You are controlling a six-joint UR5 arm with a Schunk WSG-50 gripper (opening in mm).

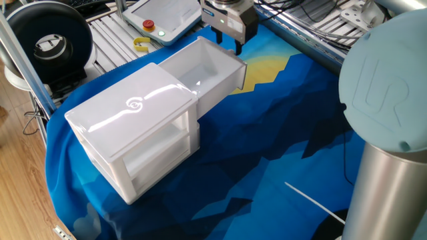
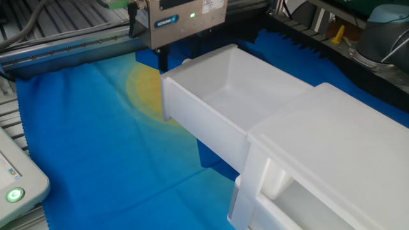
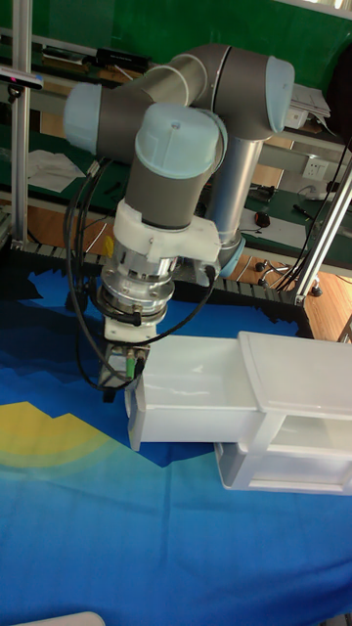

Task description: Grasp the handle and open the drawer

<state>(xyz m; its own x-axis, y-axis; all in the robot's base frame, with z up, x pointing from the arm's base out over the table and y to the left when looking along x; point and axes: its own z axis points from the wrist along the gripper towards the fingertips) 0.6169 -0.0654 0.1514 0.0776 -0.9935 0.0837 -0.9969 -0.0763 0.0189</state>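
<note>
The surface is draped in a blue cloth (image 1: 287, 140) with a yellow patch (image 2: 146, 89) that lies just under and beside the pincer (image 1: 227, 44). Behind the arm, the tall fixed view shows a green wall (image 3: 186, 24) and metal framing. Wooden floor (image 1: 13, 180) shows at the near edge of the surface, well away from the pincer.

The pincer hangs just above the outer end of the drawer (image 1: 207, 67) with its fingers (image 2: 162, 61) spread apart and holding nothing. The drawer stands pulled far out of the white cabinet (image 1: 133, 113) towards the pincer, its tray bare. The handle (image 2: 186, 62) shows only as a small nub on the drawer's front, right below the pincer body, and no finger touches it.

Left of the pincer lies a grey control panel (image 1: 167, 17) with a red button (image 1: 148, 25). A yellow piece (image 1: 141, 45) sits beside it, and a black spool (image 1: 50, 43) stands farther off. The arm's grey base (image 1: 387, 100) rises on the opposite side.
</note>
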